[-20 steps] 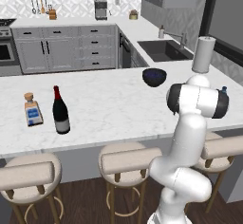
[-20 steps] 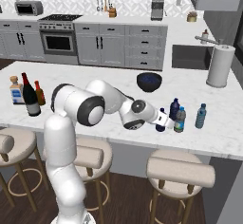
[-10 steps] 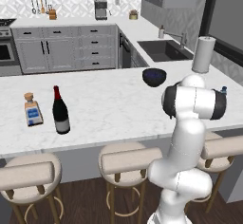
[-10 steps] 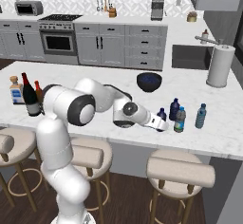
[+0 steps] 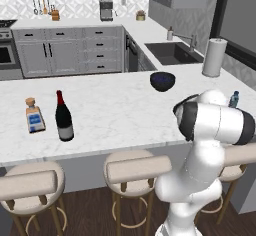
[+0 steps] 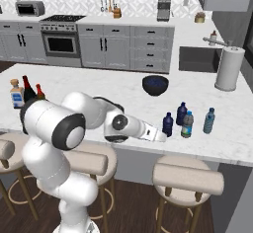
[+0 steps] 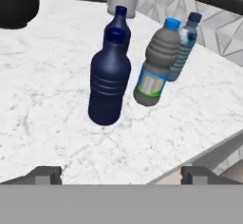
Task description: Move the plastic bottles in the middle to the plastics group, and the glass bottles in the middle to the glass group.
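My gripper (image 7: pixel 121 173) is open, its fingertips (image 7: pixel 45 174) wide apart and low over the counter, with nothing between them. Just beyond stands a dark blue plastic bottle (image 7: pixel 109 83), free of the fingers. A second dark blue bottle (image 7: pixel 118 23) is behind it, a grey-teal labelled bottle (image 7: pixel 156 66) to its right, and a teal bottle (image 7: pixel 185 47) farther right. In the right base view the gripper (image 6: pixel 163 137) is beside the near blue bottle (image 6: pixel 168 124). The wine bottle (image 5: pixel 64 117) stands at the counter's left next to the square clear bottle (image 5: pixel 34 116) and a small red-capped bottle (image 6: pixel 39 93).
A dark bowl (image 6: pixel 155 85) sits mid-counter behind the plastic bottles. A paper towel roll (image 6: pixel 230 68) stands at the far right by the sink (image 5: pixel 172 52). Stools (image 6: pixel 188 177) line the counter's front edge (image 6: pixel 217 150).
The hand has drawn back a little from the bottles toward the counter's front edge. The near dark blue bottle stays standing on the counter. The jaws stay wide.
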